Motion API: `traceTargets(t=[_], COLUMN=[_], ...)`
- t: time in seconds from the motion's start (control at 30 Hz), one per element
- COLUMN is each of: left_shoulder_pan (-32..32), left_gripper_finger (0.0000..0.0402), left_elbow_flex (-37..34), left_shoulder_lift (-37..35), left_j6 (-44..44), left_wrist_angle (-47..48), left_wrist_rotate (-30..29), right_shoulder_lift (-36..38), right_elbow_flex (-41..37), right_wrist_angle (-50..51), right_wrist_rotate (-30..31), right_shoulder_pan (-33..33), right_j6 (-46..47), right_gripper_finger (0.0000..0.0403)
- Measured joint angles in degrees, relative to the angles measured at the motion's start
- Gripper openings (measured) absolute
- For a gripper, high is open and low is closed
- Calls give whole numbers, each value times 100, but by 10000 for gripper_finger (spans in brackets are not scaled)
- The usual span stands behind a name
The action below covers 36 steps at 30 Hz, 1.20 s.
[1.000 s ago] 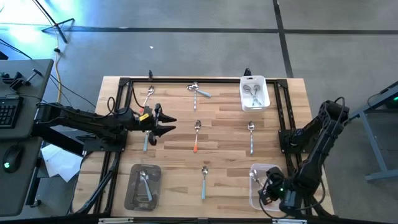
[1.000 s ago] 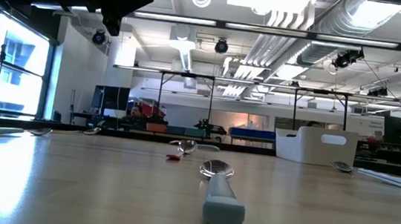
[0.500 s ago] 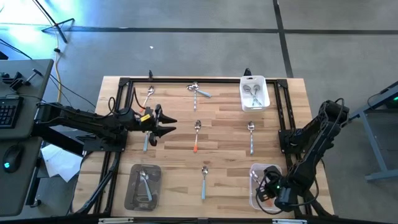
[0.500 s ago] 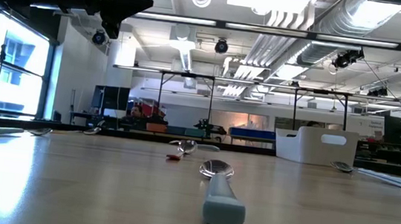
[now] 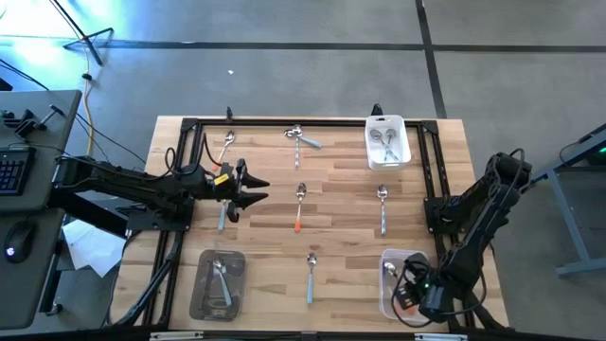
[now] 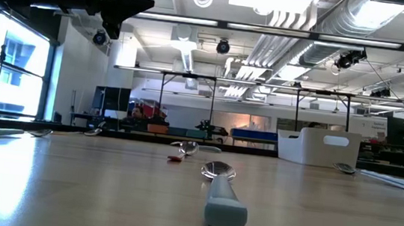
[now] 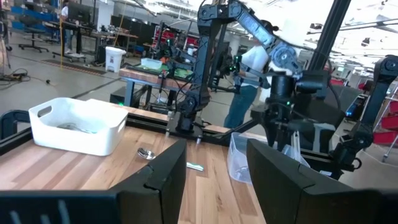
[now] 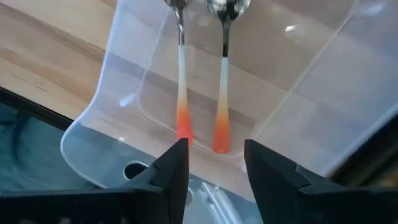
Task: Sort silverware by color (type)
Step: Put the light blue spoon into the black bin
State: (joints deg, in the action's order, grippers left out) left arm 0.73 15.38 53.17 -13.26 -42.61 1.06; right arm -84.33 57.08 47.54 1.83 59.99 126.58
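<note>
Two orange-handled spoons [image 8: 200, 93] lie apparently just beyond the parted right end effector [image 8: 214, 163].

Both arms are made of dark, black parts. A yellow patch is seen just behind the left pincer [image 5: 254, 190].

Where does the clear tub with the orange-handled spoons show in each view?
High view: the clear tub sits at the table's near right corner, the right gripper over its near end.
Low view: not in it.
Left wrist view: the clear tub stands beyond the left arm's fingers, under the far arm.
Right wrist view: the clear tub fills the picture, two orange-handled spoons inside.
Shared landmark: the white tub.
</note>
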Motion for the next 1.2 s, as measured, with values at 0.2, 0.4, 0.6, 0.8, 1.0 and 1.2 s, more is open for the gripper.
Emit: traceTargets(t=[0.2,0.4,0.6,0.8,1.0,1.2], left_shoulder_pan=[0,-2,0,-4,-53,-441], left_gripper_finger=[156,138,88,36,2,1], left_elbow_flex=[2,2,2,2,3,3], left_shoulder_lift=[0,2,2,7,7,7], left_j6=[183,292,392,355,439,529], left_wrist_angle=[246,747,1231,1651,2073,2502], left_wrist_rotate=[0,-31,-320,-416,-439,-755], right_shoulder_lift=[13,191,467,495,481,472], right_elbow_flex=[739,774,772,767,747,-175], right_wrist_angle=[1870,2525,2526,2102,867,-1755], right_wrist_rotate=[392,1400,2335,2518,2710,2237], right_shoulder_pan=[-153,-845,-2091,-3326,-4286,-5012], right_j6=[-365,-1964,-3895,-5703,-7349,-8866], right_gripper_finger=[81,18,5,1,0,0])
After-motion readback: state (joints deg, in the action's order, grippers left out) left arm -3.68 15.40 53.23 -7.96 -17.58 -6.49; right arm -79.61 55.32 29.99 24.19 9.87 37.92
